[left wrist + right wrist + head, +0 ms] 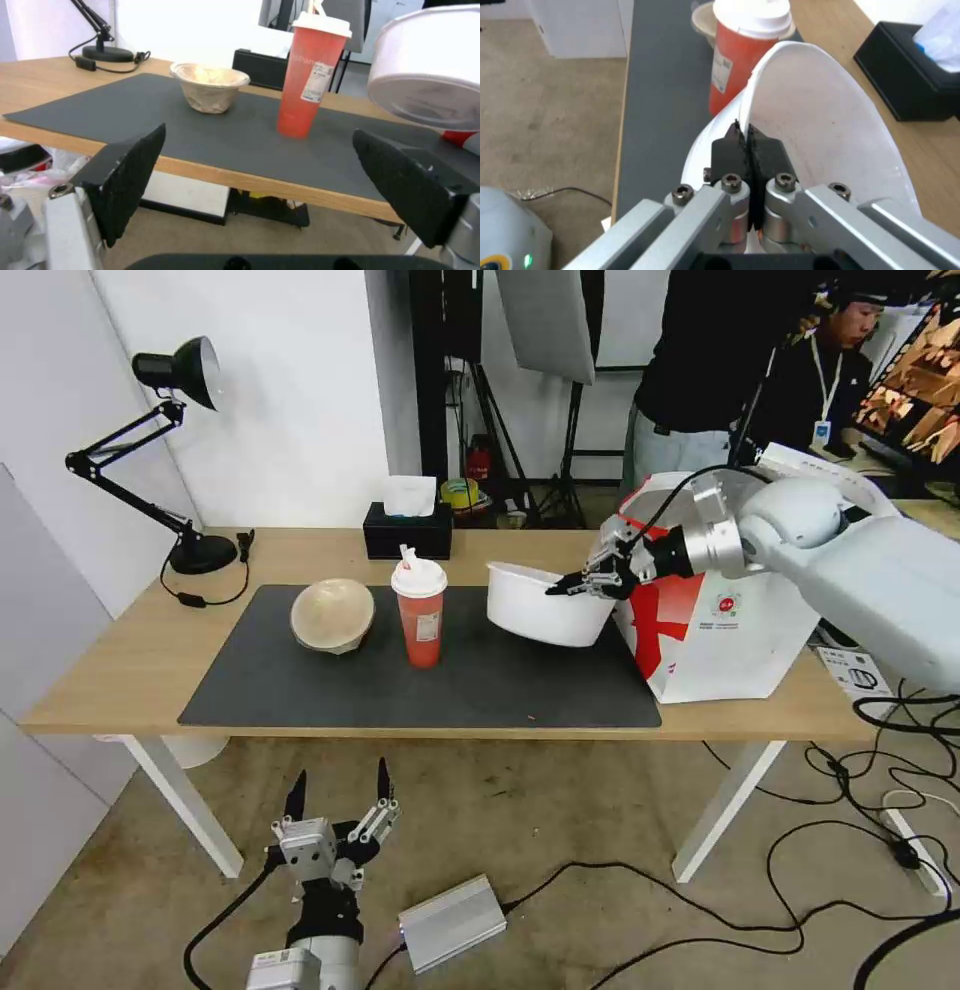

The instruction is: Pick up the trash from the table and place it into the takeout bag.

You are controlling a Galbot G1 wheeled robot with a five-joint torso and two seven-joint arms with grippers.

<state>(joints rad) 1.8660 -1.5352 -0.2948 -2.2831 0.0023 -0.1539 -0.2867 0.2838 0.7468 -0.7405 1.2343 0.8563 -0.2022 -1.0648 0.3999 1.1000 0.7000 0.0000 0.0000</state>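
Observation:
My right gripper [560, 587] [744, 129] is shut on the rim of the white round bowl [545, 605] [820, 123] [430, 86], holding it lifted above the dark mat [420, 680], just left of the takeout bag [730, 640]. The red drink cup with white lid [419, 610] [310, 75] [740, 48] stands on the mat's middle. Left of it the beige paper bowl [332, 615] [210, 88] stands upright on the mat. My left gripper [338, 790] [260, 168] is held open in front of the table's front edge, holding nothing.
A black tissue box [407, 532] [910, 78] sits at the table's [130, 670] back edge and a black desk lamp [170, 450] at its left end. Cables and a silver box [452, 920] lie on the floor.

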